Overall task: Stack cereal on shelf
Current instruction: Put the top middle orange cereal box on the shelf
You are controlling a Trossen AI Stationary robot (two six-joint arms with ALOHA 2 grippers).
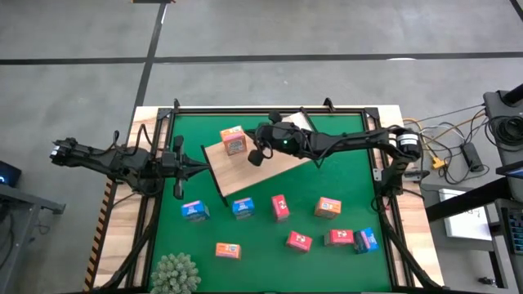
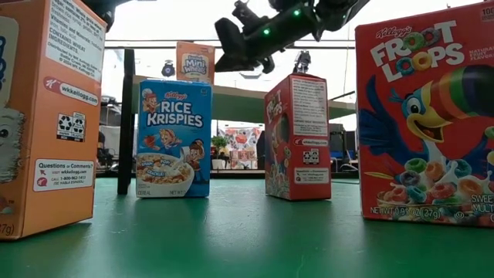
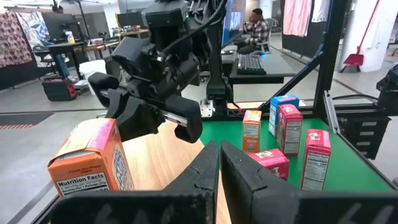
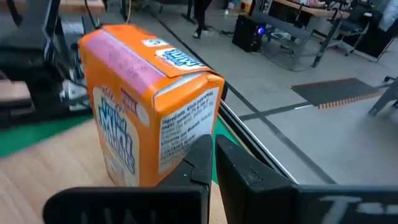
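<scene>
The shelf point(image 1: 265, 167) is a light-wood board with a dark frame, lying askew on the green mat. One orange cereal box point(image 1: 233, 140) stands upright on its far left part, also seen as the orange box point(image 4: 146, 106) close up. My right gripper point(image 4: 212, 155) is shut and hovers level over the board, its tips right beside that box. My left gripper point(image 3: 219, 168) is shut and waits level at the shelf's left edge. Several more cereal boxes, such as a blue one point(image 1: 194, 211) and a red one point(image 1: 280, 207), stand on the mat nearer the front. My right gripper comes level from the table's right side, its shut fingertips point(image 4: 202, 149) right at the lower near corner of the orange box point(image 4: 186, 140). I cannot tell whether they touch the box. The box stands upright on the board.
A fuzzy green plant point(image 1: 176, 273) sits at the front left. Orange point(image 1: 327, 207), red point(image 1: 299, 241) and blue point(image 1: 368, 239) boxes are scattered over the mat's front half. A dark frame point(image 1: 270, 109) borders the mat. The board's right part is bare wood.
</scene>
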